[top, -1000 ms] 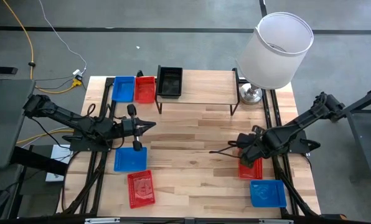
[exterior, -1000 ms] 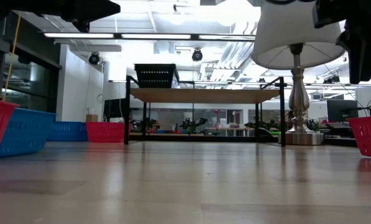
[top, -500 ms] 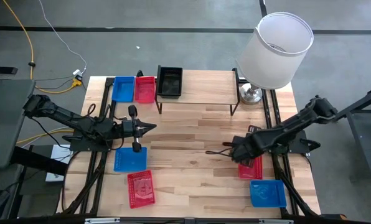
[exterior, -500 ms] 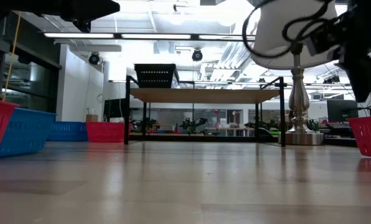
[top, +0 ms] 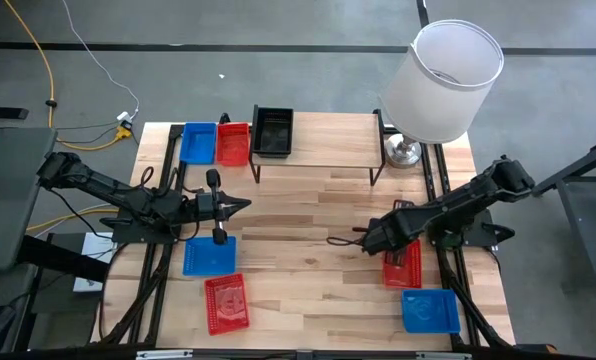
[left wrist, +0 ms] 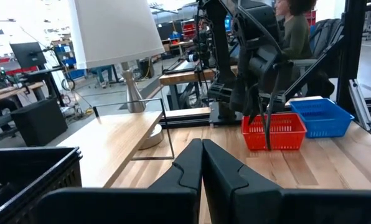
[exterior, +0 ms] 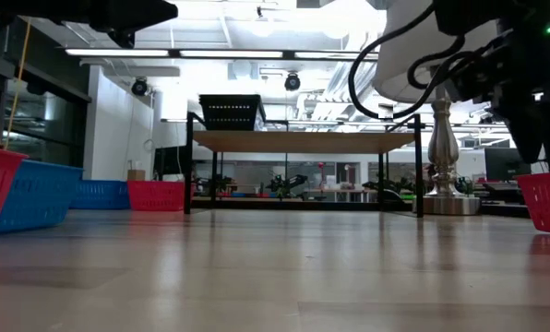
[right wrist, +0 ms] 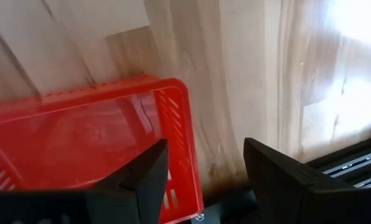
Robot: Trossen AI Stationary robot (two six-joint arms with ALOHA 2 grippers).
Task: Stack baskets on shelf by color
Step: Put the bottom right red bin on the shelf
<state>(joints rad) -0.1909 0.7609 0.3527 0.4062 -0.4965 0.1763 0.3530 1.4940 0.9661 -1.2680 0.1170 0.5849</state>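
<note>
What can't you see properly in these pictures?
- Red basket by the right arm: in the high view the arm covers part of it.
- Black basket on the shelf: the low view shows only its side, not what is inside.
- Lamp: in the low view the right arm hides part of its shade.

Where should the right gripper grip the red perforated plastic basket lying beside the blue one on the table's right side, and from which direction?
Probably on a short end wall of the red perforated plastic basket, coming from above. It lies flat with its opening up, so its thin rim is exposed. The right gripper hangs open over that rim.
</note>
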